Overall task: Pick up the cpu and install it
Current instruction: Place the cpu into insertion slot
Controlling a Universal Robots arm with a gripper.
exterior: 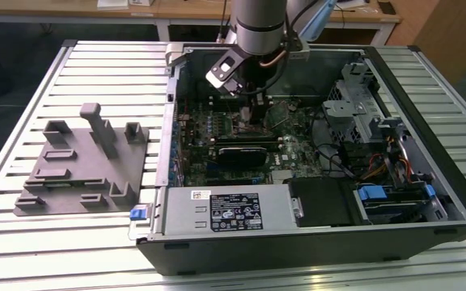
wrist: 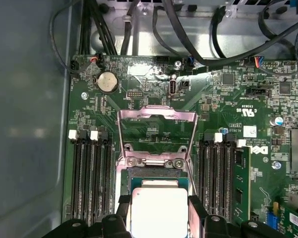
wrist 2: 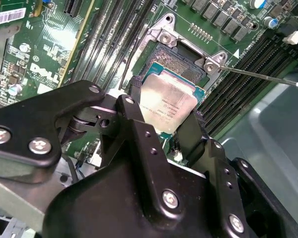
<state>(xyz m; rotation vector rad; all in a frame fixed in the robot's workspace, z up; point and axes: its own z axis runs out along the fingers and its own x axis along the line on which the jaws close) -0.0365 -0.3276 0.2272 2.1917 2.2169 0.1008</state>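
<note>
The cpu (wrist 2: 170, 101) is a flat silver-topped square held between the black fingers (wrist 2: 135, 101) of my gripper (wrist 2: 164, 113). It hangs tilted just above the open socket (wrist 2: 181, 58) on the green motherboard, one edge low over the socket frame. In the first wrist view the cpu (wrist: 159, 210) sits between the two fingers (wrist: 123, 215), and the socket's metal load plate (wrist: 157, 130) stands flipped open beyond it. In the exterior view my gripper (exterior: 249, 118) reaches down into the open computer case (exterior: 314, 242) over the middle of the board.
The socket lever (wrist 2: 260, 75) sticks out as a thin rod. Memory slots (wrist: 92, 178) flank the socket on both sides. A black block (exterior: 241, 156) lies on the board near my gripper. A grey fixture tray (exterior: 79, 163) stands on the slatted table at the exterior view's left.
</note>
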